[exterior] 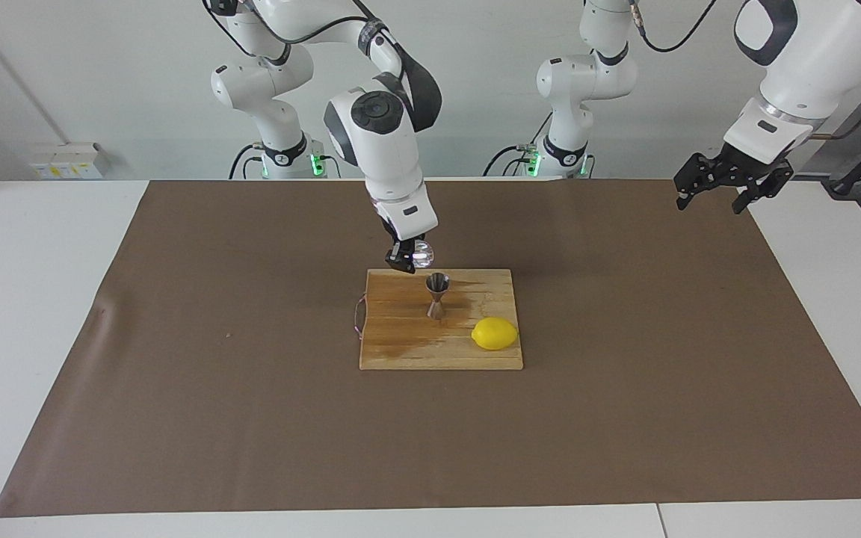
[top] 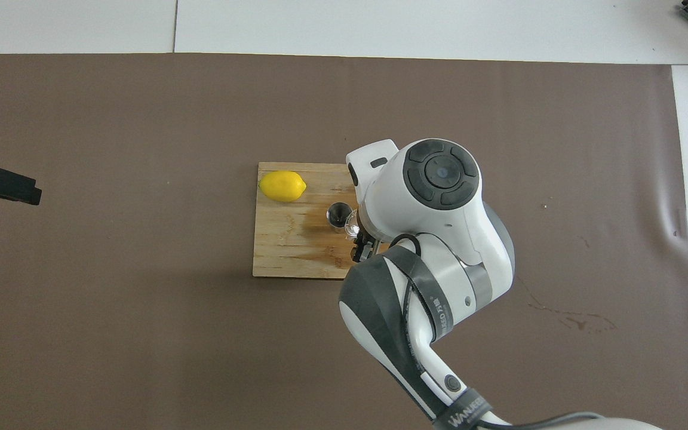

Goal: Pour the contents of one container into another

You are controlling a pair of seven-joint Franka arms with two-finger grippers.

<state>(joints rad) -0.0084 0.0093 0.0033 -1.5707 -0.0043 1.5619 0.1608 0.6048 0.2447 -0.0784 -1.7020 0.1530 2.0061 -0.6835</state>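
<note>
Glass cup (exterior: 421, 257) sits pinched in my right gripper (exterior: 408, 261), raised just above the steel jigger (exterior: 437, 295) on the cutting board (exterior: 400, 351). I'd tip slowly, lip centred over its mouth. My left gripper (exterior: 722, 188) waits spread and empty.

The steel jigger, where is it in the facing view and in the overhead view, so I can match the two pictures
Facing view: the jigger stands upright near the middle of the cutting board, just below the glass cup in the right gripper.
Overhead view: only the jigger's round mouth shows, at the right arm's edge.
Shared landmark: the lemon on the same board.
</note>
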